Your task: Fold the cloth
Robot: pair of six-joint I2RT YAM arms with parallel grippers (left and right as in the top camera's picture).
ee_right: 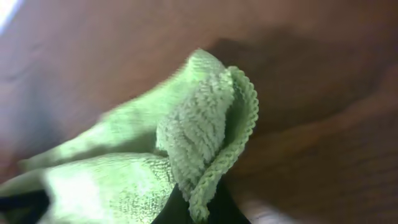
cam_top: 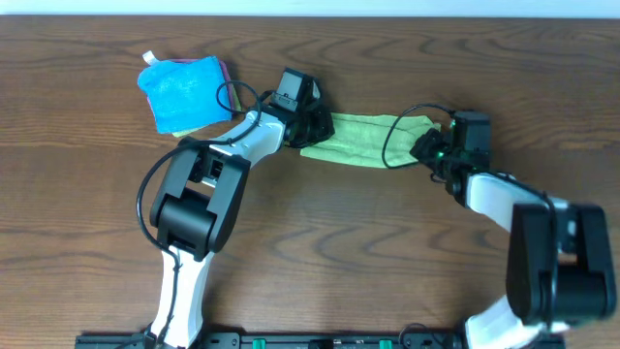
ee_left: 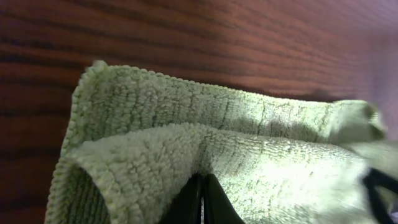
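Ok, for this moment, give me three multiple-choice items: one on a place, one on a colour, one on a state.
1. In the overhead view, where is the blue cloth relative to the green cloth?
A. Lying on top of it
B. To its right
C. To its left, apart from it

2. What colour is the cloth stretched between the two grippers?
A. Red
B. Green
C. White

3. How do the left gripper and the right gripper stand?
A. Each is shut on one end of the green cloth
B. Both are open, high above the table
C. Only the left one holds cloth

Answers:
1. C: bare wooden table shows between the two cloths.
2. B: both wrist views show green terry fabric.
3. A: each wrist view shows a fold of cloth pinched at the fingers.
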